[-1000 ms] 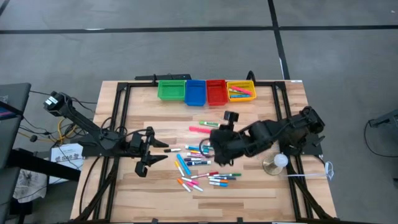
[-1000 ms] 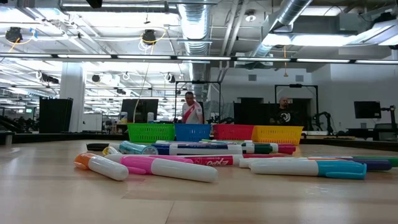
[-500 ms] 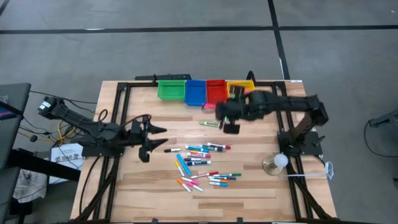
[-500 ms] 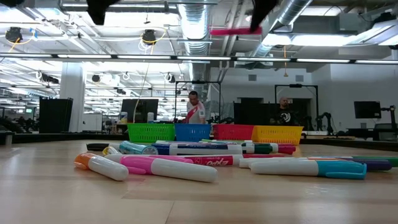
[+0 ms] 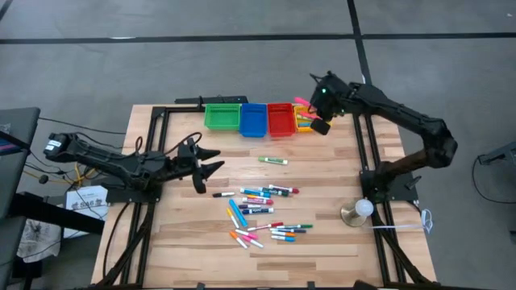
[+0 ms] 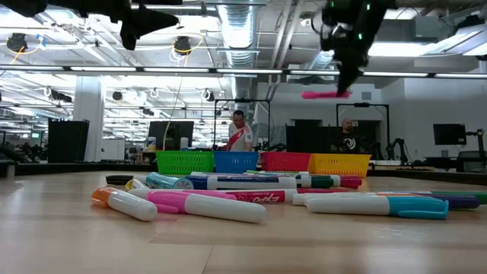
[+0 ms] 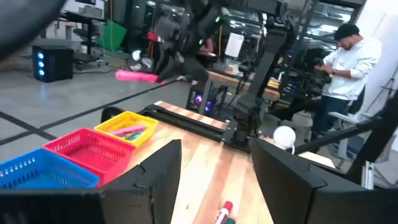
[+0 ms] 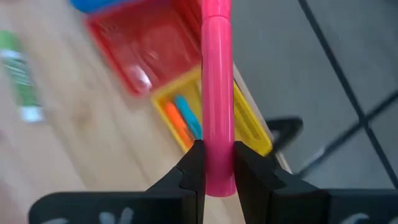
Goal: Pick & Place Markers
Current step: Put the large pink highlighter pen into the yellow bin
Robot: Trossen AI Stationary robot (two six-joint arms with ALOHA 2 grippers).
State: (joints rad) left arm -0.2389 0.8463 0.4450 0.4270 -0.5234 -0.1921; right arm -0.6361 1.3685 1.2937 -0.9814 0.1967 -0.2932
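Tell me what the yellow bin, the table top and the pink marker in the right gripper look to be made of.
Yellow bin: likely moulded plastic, with slotted lattice walls and even bright colour.
Table top: wood, probably sealed butcher block, showing pale joined strips with grain and a slight sheen.
Pink marker, clamped in the right gripper: seemingly smooth glossy plastic, a uniform barrel with a seam at the cap.

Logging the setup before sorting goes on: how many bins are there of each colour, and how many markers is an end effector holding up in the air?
green bin: 1
blue bin: 1
red bin: 1
yellow bin: 1
pink marker, held in the right end effector: 1
Total: 5
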